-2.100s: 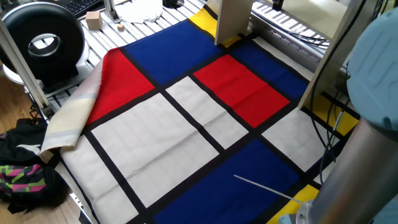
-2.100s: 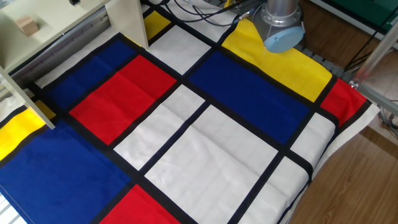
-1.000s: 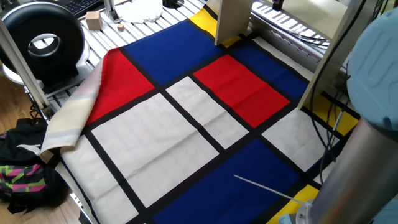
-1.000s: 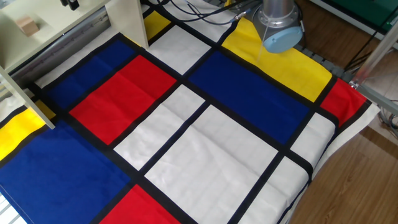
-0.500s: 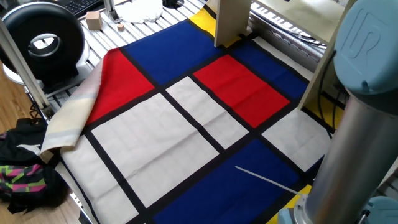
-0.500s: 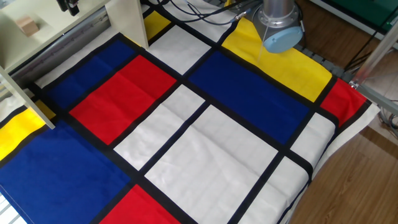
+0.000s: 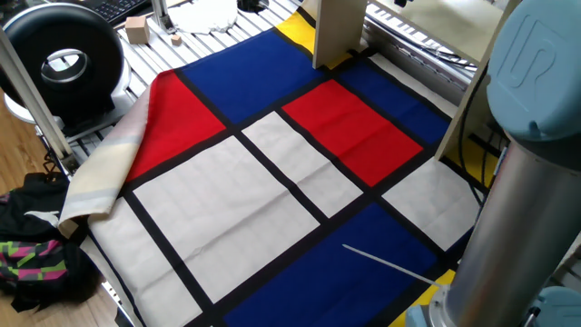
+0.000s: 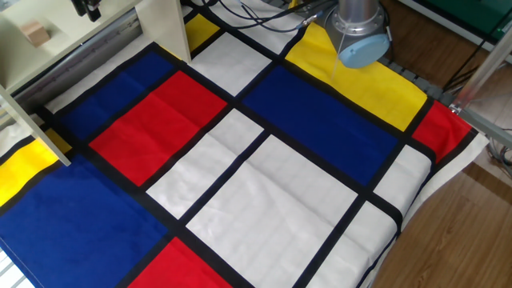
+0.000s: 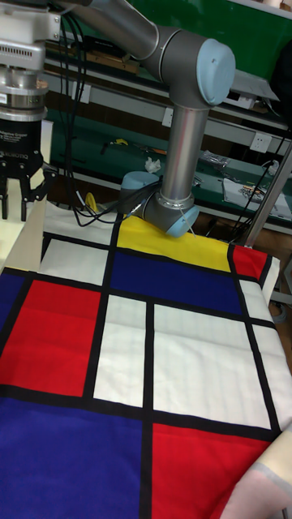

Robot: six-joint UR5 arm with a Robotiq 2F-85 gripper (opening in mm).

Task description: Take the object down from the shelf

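The small tan block sits on the shelf board in the upper left corner of the other fixed view. The gripper hangs at the left edge of the tall fixed view, above the shelf, and its dark fingers are spread apart with nothing between them. In the other fixed view only its tip shows at the top edge, to the right of the block and not touching it. A cloth of red, blue, white and yellow squares covers the table
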